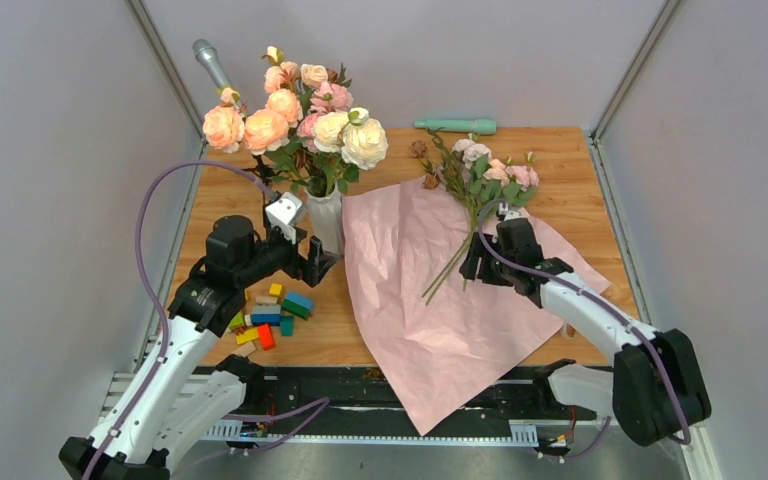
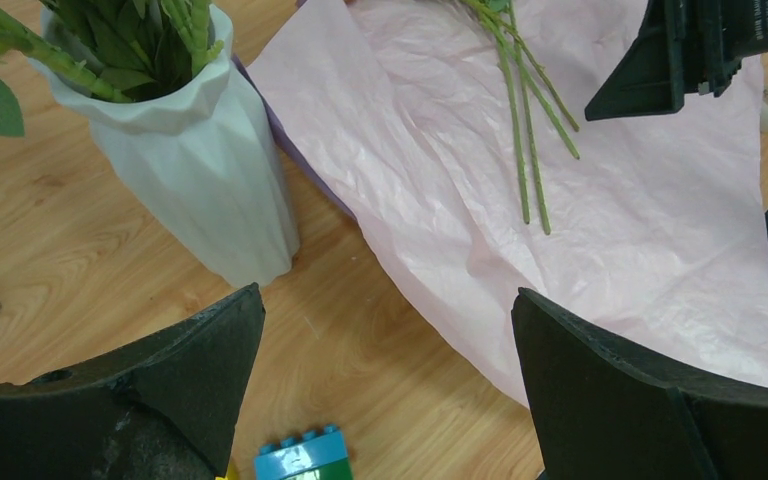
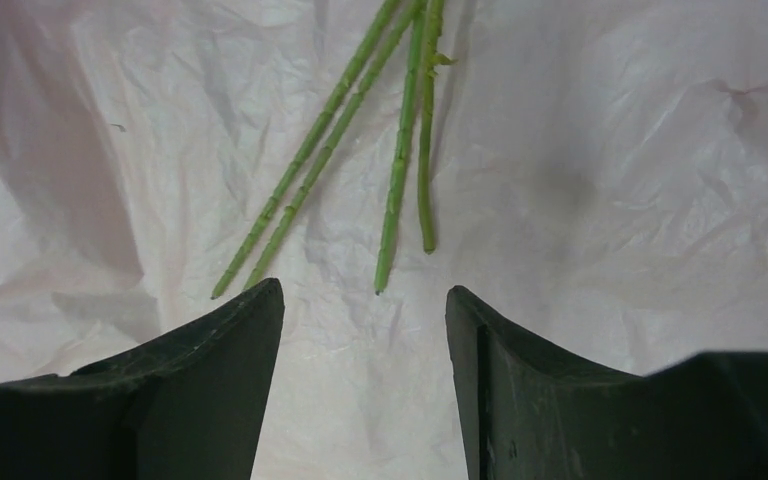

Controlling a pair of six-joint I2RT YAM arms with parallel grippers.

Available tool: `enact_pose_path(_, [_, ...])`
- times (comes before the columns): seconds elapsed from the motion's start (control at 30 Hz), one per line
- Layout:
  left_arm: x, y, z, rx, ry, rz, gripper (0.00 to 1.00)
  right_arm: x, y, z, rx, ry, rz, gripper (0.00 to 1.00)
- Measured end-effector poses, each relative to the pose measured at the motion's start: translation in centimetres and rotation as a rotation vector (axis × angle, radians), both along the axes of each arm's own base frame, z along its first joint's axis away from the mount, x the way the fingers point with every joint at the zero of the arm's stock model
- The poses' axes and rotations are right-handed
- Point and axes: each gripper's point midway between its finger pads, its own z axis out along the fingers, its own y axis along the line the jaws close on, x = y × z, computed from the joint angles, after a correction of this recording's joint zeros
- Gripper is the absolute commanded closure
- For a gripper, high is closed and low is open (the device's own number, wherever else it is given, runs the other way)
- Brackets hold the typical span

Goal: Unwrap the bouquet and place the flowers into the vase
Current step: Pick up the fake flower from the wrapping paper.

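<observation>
The bouquet lies unwrapped: its pink paper (image 1: pixel 430 300) (image 2: pixel 640 230) (image 3: pixel 610 200) is spread flat across the table and over the front edge. The flowers (image 1: pixel 485 170), small white and pale pink roses, rest on the paper's far side, their thin green stems (image 1: pixel 450 265) (image 2: pixel 525 130) (image 3: pixel 400 180) pointing toward me. My right gripper (image 1: pixel 472 265) (image 3: pixel 365 295) hovers just short of the stem ends, jaws apart, nothing between them. The ribbed white vase (image 1: pixel 326 218) (image 2: pixel 200 170) stands left of the paper. My left gripper (image 1: pixel 322 262) (image 2: pixel 388 300) is wide open beside its base, over bare wood.
Large peach and pink blooms (image 1: pixel 290 120) fill the vase. Several toy bricks (image 1: pixel 275 315) lie near the left arm, and one blue-green brick (image 2: pixel 300 460) sits under the left fingers. A teal cylinder (image 1: pixel 457 125) lies at the back edge, and a grey microphone (image 1: pixel 210 62) at back left.
</observation>
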Motion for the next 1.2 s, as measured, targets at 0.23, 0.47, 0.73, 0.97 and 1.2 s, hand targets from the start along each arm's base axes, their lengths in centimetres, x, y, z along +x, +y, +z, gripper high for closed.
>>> enact_pose_path(0.23, [0.1,0.1,-0.7,0.011,0.004,0.006,0.00,0.9,-0.8,-4.5,-0.064,0.138,-0.023,0.57])
enact_pose_path(0.47, [0.1,0.1,-0.5,0.005,-0.010,0.005,0.00,4.6,-0.9,-4.6,-0.053,0.122,-0.035,0.63])
enact_pose_path(0.73, [0.2,0.1,-0.7,0.007,-0.006,0.005,0.00,7.6,-0.9,-4.0,-0.053,0.070,-0.005,0.79])
enact_pose_path(0.97, [0.3,0.1,-0.9,0.012,0.001,0.009,0.00,8.4,-1.5,-4.6,-0.055,0.078,-0.004,0.86])
enact_pose_path(1.2, [0.5,0.2,-1.1,0.021,-0.001,0.015,0.00,8.7,-1.5,-4.4,-0.036,0.066,0.007,0.88])
